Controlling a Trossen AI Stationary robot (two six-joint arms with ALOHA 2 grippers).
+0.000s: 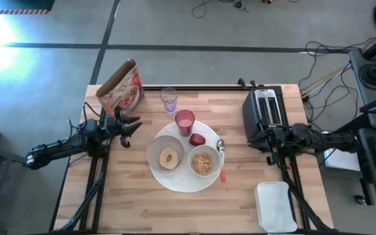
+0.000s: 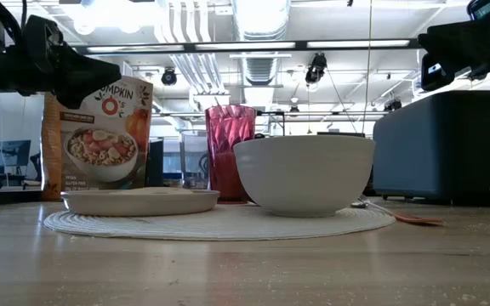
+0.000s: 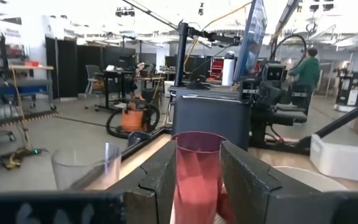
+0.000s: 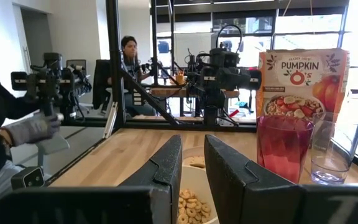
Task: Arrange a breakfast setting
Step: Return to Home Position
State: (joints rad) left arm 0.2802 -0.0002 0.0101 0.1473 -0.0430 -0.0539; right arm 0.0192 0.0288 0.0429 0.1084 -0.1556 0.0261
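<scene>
A large round white placemat (image 1: 183, 181) lies mid-table. On it stand one white plate (image 1: 161, 147) holding a bagel (image 1: 169, 158), a bowl (image 1: 204, 163) of cereal, and a red apple (image 1: 198, 139). The pink tumbler (image 1: 185, 121) stands at the placemat's far rim. An orange-handled spoon (image 1: 222, 163) lies along the placemat's right rim. My left gripper (image 1: 134, 127) hovers left of the placemat, open and level, with nothing between its fingers; the tumbler (image 3: 196, 168) shows beyond them. My right gripper (image 1: 264, 140) hovers right of the placemat by the toaster, fingers narrowly apart and bare.
A cereal box (image 1: 119, 88) stands at the far left corner, with a clear glass (image 1: 169, 100) beside it. A black toaster (image 1: 265, 111) stands at the far right and a white tray (image 1: 276, 205) at the near right. People show in the room beyond.
</scene>
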